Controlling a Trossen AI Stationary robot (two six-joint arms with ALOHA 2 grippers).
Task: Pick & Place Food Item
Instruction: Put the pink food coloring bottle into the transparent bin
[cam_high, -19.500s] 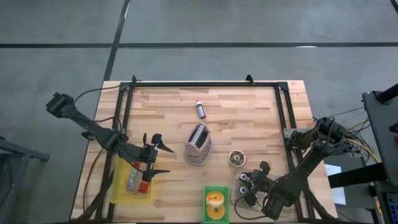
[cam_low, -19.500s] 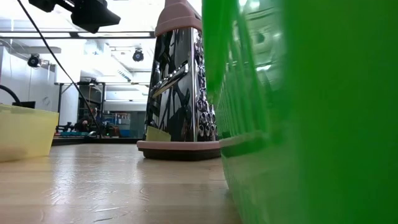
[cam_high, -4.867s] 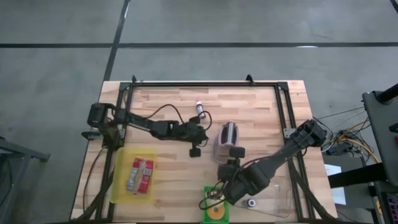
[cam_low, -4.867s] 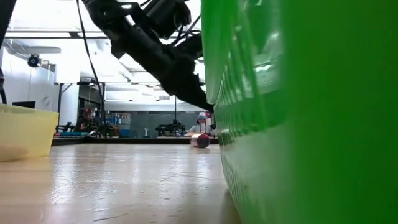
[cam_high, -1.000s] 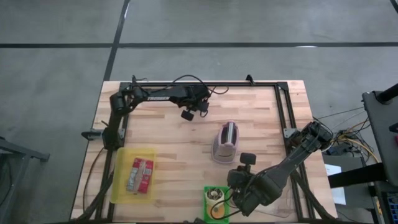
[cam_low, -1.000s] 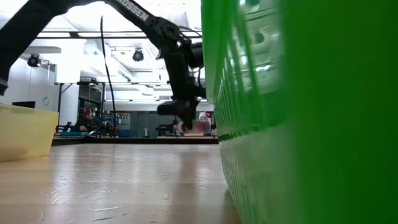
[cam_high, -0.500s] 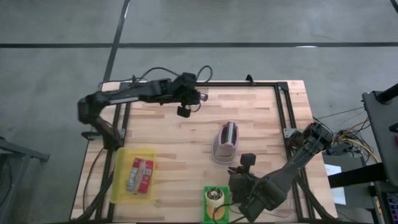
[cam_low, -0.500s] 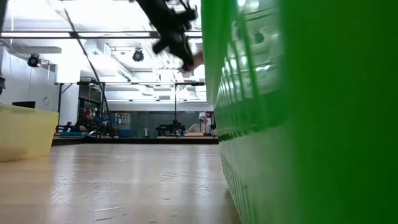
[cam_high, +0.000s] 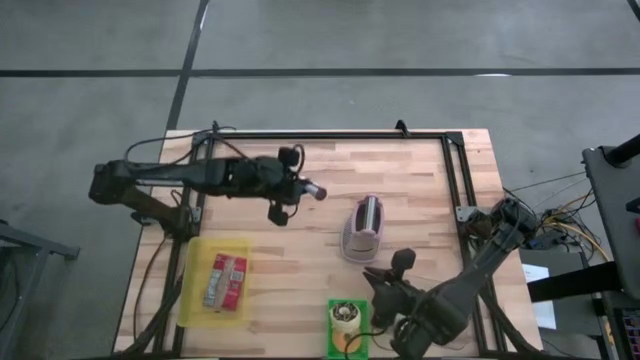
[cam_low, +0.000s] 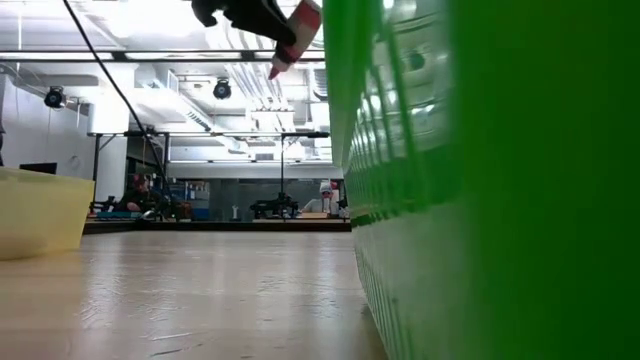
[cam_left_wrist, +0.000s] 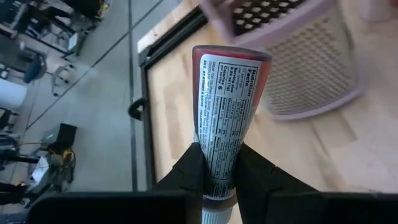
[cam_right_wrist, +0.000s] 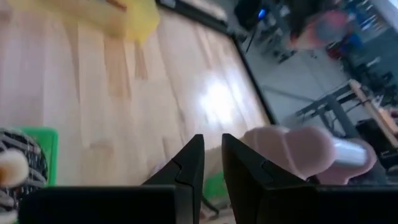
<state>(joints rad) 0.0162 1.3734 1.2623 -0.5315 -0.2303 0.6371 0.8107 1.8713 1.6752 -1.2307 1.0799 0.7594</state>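
Observation:
My left gripper is high over the table's far left part and is shut on a small red tube with a printed label and a white cap. The tube also shows in the low view, well above the table. My right gripper is empty, its fingers a narrow gap apart. In the high view it hovers by the green bin at the near edge. A pale round item lies in that bin. My left gripper pinches the tube between its two fingers near the cap end. The fingers lie along the tube, which sticks out past them with its flat crimped end away from the wrist. The tube is lifted clear and tilted, its flat end lowest.
A pink and metal grater lies at the table's middle, beside the right arm. A yellow bin holding packaged items stands at the near left. The green bin's wall fills the low view's right half.
My left gripper has lifted the tube off the table's far part. It has carried the tube up and then toward the near and left side. The tube now hangs clear of the table, tilted. The left arm has swung out toward the left.

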